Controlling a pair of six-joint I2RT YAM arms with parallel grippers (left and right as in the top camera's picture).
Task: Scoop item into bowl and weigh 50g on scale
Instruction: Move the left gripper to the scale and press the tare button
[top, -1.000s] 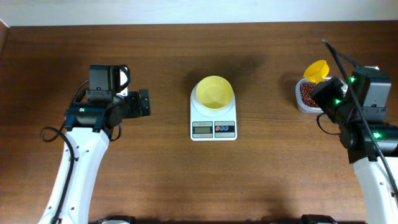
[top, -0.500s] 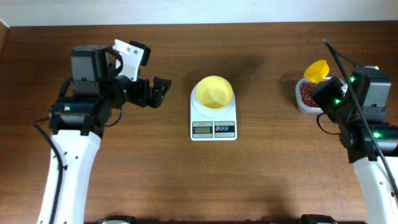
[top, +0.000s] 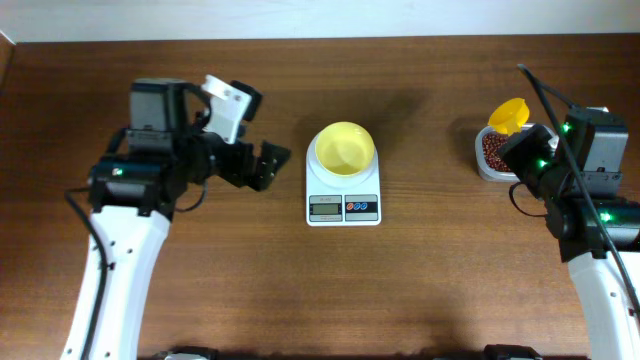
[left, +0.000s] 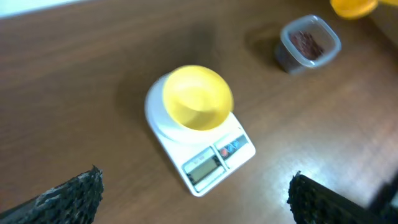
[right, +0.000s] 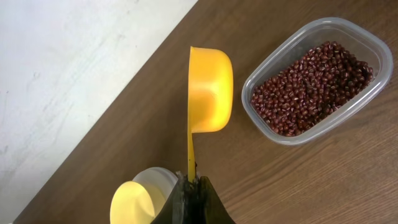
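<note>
Your left gripper (top: 262, 132) has swung in from the left side of the table (top: 300, 290) and now hangs near the left side of the scale (top: 343, 208), jaws spread wide and holding nothing; the bowl (top: 345, 148) sits empty on the scale, mid-table toward the far edge; your right gripper (right: 191, 190) has not stirred, jaws shut tight on the handle of the yellow scoop (right: 208, 90), its cup empty beside the clear container (right: 382, 56) near the right edge; the beans (right: 314, 87) all lie in that container; no scooping is done yet, and the left arm looks set to steady the bowl.
</note>
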